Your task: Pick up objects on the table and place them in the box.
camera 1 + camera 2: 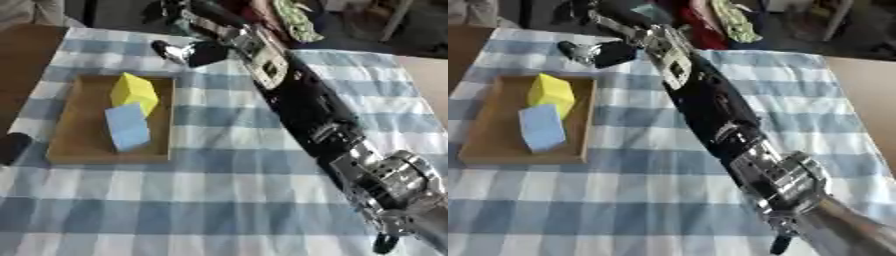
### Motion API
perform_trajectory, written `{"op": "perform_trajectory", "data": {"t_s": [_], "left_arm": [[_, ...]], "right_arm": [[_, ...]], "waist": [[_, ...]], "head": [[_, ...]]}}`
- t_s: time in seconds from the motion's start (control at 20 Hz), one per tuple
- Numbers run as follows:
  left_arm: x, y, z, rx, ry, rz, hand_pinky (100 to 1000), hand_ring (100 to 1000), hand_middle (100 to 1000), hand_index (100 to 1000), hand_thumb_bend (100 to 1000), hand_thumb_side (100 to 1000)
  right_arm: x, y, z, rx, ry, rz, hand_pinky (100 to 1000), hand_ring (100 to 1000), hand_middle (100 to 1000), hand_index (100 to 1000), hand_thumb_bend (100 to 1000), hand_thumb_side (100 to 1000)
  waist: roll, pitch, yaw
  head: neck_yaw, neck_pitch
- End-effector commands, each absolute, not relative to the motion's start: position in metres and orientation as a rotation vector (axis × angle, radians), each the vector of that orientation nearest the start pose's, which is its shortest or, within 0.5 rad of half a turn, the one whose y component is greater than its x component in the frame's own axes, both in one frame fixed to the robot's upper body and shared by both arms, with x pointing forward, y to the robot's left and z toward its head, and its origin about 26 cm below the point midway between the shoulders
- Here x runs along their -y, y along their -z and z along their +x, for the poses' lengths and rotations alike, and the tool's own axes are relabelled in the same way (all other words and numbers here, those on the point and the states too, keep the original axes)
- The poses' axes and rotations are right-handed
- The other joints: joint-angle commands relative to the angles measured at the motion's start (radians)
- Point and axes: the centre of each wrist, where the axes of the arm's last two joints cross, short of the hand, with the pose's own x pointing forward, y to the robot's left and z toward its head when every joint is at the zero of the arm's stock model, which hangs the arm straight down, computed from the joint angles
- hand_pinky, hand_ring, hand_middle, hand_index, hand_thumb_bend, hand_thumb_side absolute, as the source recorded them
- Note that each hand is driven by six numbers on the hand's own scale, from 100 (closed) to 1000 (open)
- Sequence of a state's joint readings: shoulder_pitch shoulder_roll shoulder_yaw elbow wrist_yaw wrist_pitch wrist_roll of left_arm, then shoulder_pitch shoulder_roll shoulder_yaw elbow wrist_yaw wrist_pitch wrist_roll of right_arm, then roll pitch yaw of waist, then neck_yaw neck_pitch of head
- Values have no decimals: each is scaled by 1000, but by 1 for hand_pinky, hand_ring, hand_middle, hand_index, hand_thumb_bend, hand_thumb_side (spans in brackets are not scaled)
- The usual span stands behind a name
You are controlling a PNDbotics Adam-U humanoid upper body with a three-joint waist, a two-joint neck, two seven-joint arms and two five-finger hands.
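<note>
the right hand (188,52) reaches past the far edge of the box (70,145); can't tell its fingers. inside sit a yellow block (134,92) and a blue block (128,126), touching.

Blue-and-white checked tablecloth (219,200) covers the table.

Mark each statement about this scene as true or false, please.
1. A yellow block lies in the box. True.
2. The blue block lies on the cloth outside the box. False: it is in the box, beside the yellow one.
3. The right hand is at the table's far end, beyond the box. True.
4. The cloth is plain red. False: it is blue and white checked.
</note>
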State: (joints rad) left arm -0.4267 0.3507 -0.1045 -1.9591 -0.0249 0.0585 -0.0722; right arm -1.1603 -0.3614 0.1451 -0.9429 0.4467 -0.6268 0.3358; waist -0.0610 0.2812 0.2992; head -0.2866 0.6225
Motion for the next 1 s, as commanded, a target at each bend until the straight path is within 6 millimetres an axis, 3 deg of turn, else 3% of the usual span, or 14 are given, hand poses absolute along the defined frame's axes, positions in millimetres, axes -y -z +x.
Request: {"op": "perform_trajectory", "data": {"t_s": [0.05,0.6,1.0], "left_arm": [[-237,-225,314,2258,580,146,595,568,539,695,627,145],[-250,-212,316,2213,499,224,599,578,548,695,639,146],[-262,-200,314,2171,441,284,603,587,556,696,654,160]], "right_arm": [[222,-313,477,-2937,1808,488,780,858,860,852,149,723],[268,-322,434,-3207,1582,282,749,851,838,843,111,672],[290,-305,392,-3398,1319,113,728,840,816,831,100,646]], "waist": [[13,-27,-17],[42,-32,-115],[56,-34,-181]], "head": [[19,4],[58,30],[114,48]]}}
